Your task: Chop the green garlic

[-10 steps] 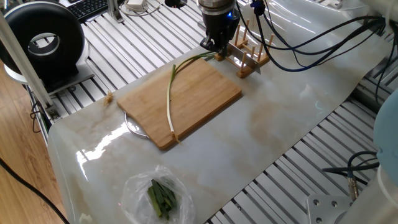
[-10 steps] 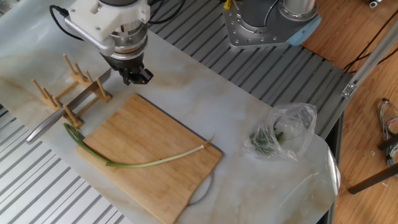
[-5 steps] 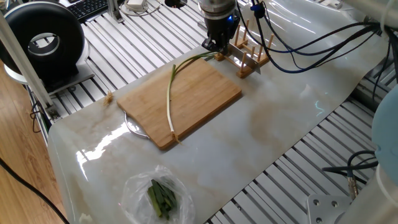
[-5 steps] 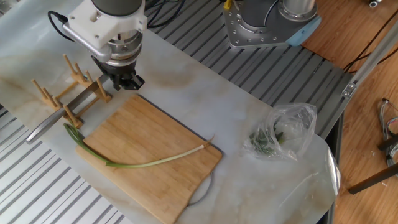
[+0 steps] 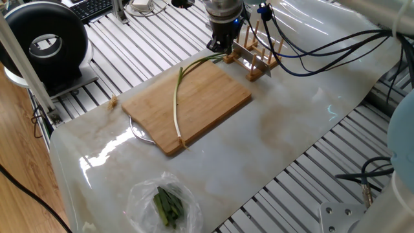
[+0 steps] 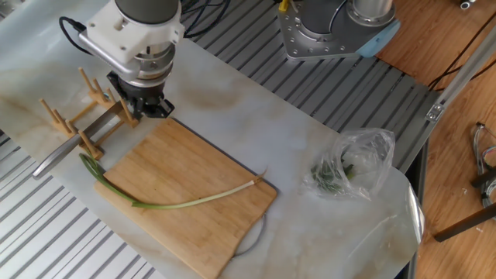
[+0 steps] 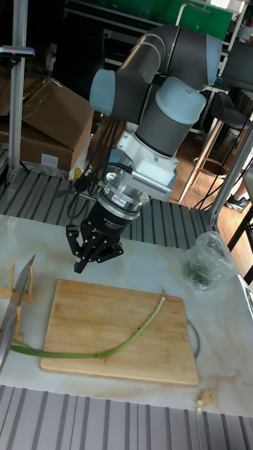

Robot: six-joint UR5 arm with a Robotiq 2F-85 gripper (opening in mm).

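The green garlic (image 5: 178,97) (image 6: 178,204) (image 7: 126,341) lies whole on the wooden cutting board (image 5: 213,97) (image 6: 186,167) (image 7: 105,309), its green tips hanging over the board's edge by the rack. My gripper (image 5: 220,45) (image 6: 147,108) (image 7: 90,261) hovers just past the board's far corner, close to the blade of a knife (image 6: 85,136) (image 7: 17,295) resting in a wooden rack (image 5: 262,61) (image 6: 66,116). The fingers point down, are closed and hold nothing.
A clear plastic bag of dark green leaves (image 5: 165,204) (image 6: 349,167) (image 7: 204,264) sits on the marble top beyond the board's other end. A round metal object (image 5: 139,133) pokes out from under the board. Cables (image 5: 323,45) trail behind the arm.
The gripper has shifted sideways from above the board's corner toward the knife rack, staying at about the same height. The garlic and board have not moved.
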